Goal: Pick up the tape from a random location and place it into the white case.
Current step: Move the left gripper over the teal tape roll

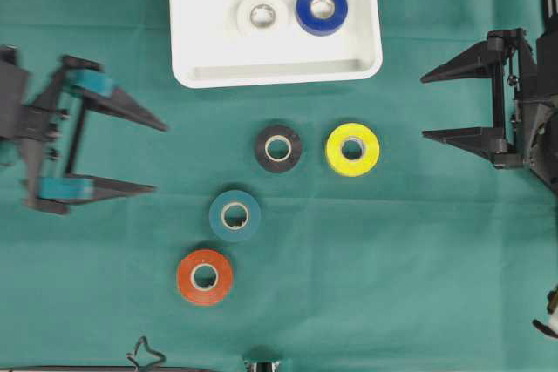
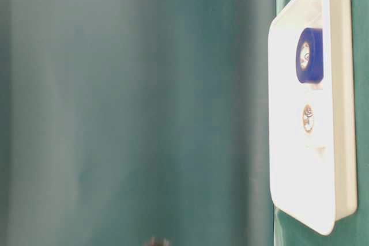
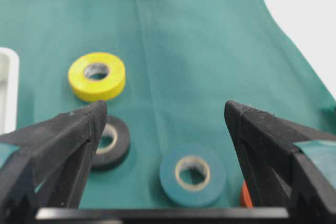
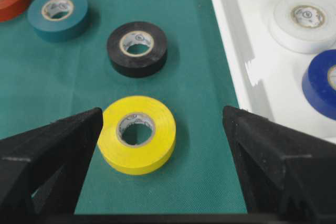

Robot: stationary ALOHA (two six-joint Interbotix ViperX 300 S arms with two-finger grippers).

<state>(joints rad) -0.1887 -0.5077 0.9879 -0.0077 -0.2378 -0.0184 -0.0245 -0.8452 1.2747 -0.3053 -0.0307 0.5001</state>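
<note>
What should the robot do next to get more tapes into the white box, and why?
Probably the left gripper should reach toward the teal tape roll and lower over it. Its jaws are wide open and empty, and the left wrist view shows that roll lying flat right ahead between them. The white case already holds a white roll and a blue roll.

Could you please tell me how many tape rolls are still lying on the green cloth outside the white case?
4: black roll and yellow roll nearest the case, teal roll beyond them, orange roll farthest.
</note>
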